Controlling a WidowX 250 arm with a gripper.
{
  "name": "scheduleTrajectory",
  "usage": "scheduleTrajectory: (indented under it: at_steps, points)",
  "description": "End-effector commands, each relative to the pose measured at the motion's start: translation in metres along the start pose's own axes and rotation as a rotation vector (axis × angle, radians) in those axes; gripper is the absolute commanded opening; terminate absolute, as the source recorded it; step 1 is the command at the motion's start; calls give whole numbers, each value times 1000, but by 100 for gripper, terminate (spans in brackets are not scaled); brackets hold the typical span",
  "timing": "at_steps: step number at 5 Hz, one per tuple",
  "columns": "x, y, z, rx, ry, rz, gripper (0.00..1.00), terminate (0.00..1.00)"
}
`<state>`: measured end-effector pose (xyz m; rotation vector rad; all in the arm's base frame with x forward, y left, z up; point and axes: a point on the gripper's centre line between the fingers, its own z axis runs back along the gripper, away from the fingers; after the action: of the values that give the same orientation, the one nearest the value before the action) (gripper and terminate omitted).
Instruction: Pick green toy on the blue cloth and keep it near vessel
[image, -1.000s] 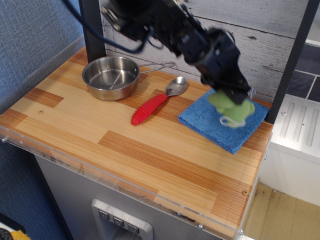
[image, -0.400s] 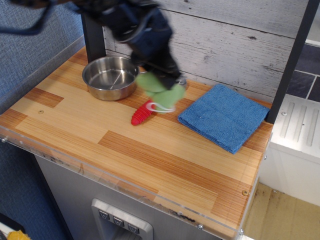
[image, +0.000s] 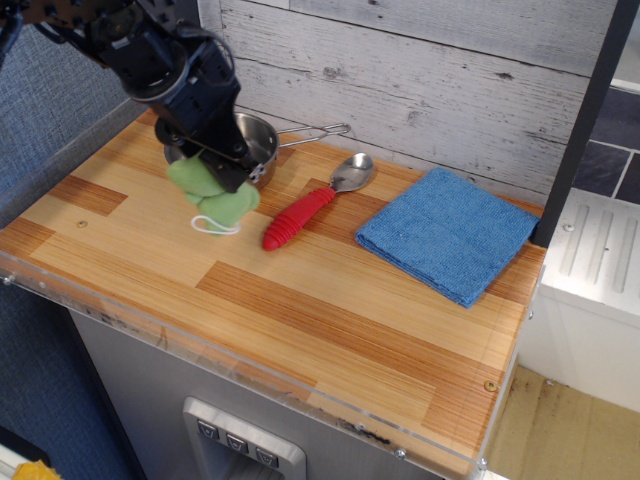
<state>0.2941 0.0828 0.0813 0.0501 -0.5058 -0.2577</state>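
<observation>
My gripper (image: 214, 172) is shut on the green toy (image: 214, 197), a lumpy light-green plush with a white string loop hanging below it. I hold it low over the wooden table, just in front of the vessel (image: 262, 142), a shiny steel pan with a thin wire handle. My arm hides most of the pan. The blue cloth (image: 449, 232) lies flat at the right of the table with nothing on it.
A metal spoon with a red handle (image: 312, 205) lies between the pan and the cloth. A white plank wall stands behind the table. A blue wall is at the left. A dark post stands at the right rear.
My gripper has carried the green toy from above the blue cloth leftward, past the spoon, to the front of the pan. The cloth is left bare.
</observation>
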Motion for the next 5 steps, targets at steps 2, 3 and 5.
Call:
scheduleTrajectory:
  at_steps: [2,3,5]
  points:
    - [-28,57,12,134,61,109,0,0]
    - [-35,67,15,157,76,130,0,0]
    - [-53,78,-8,111,130,163,0,0]
